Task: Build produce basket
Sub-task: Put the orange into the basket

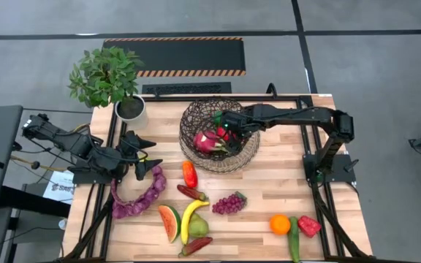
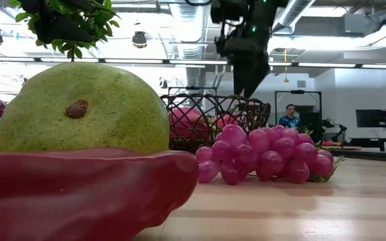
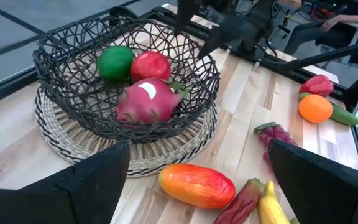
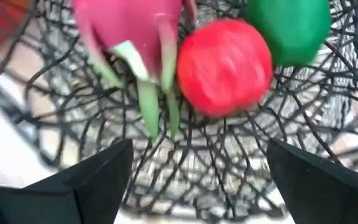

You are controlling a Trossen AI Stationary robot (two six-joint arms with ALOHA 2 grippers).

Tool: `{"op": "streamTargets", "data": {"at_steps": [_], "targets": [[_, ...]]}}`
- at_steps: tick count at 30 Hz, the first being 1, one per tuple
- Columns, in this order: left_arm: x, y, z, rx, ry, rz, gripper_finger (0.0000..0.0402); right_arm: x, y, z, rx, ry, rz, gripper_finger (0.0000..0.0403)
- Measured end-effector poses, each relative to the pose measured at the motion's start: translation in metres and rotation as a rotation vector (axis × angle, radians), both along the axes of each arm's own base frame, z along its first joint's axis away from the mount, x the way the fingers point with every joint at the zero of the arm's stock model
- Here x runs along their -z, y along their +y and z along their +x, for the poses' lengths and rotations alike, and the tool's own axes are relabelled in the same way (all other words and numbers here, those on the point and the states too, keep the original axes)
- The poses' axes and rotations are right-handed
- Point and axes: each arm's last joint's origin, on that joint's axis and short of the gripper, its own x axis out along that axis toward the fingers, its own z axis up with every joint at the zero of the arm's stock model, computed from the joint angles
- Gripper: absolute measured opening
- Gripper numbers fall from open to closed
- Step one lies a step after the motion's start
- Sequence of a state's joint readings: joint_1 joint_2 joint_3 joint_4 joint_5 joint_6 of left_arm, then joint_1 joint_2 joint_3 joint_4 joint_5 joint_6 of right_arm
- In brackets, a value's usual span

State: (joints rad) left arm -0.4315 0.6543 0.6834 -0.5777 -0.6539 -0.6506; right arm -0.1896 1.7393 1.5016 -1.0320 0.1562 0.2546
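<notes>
The dark wire basket stands on its tan wicker base mid-table and holds a pink dragon fruit, a red round fruit and a green apple. My right gripper is open and empty, just above the basket's inside over the red fruit; it also shows in the high view. My left gripper is open and empty at the table's left, beside the purple string. Grapes, banana, watermelon slice and orange lie on the table.
A potted plant in a white pot stands at the far left corner. An orange-red fruit, dark red peppers, a green pear, a green vegetable and a red pepper lie toward the near edge. A person shows far behind.
</notes>
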Motion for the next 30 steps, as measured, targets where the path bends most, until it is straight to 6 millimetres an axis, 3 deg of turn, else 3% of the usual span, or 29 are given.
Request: {"op": "streamTargets", "data": {"at_steps": [6,13,21,27,30], "targets": [[0.000,-0.001,0.000,0.016,0.005,-0.009,0.0368,-0.048,0.028,-0.024,0.006,0.004,0.037,0.0382],[0.001,0.000,0.000,0.016,0.014,-0.005,0.0368,-0.075,0.101,-0.087,0.167,0.054,0.117,0.0382],[0.001,0.000,0.000,0.016,0.013,-0.005,0.0368,-0.059,0.205,-0.143,0.221,0.020,0.228,0.0382],[0.001,0.000,0.000,0.015,0.014,-0.001,0.0368,-0.024,0.268,-0.162,0.253,0.030,0.263,0.0382],[0.001,0.000,0.000,0.015,0.014,0.001,0.0368,-0.005,0.292,-0.160,0.251,0.037,0.258,0.0382]]}}
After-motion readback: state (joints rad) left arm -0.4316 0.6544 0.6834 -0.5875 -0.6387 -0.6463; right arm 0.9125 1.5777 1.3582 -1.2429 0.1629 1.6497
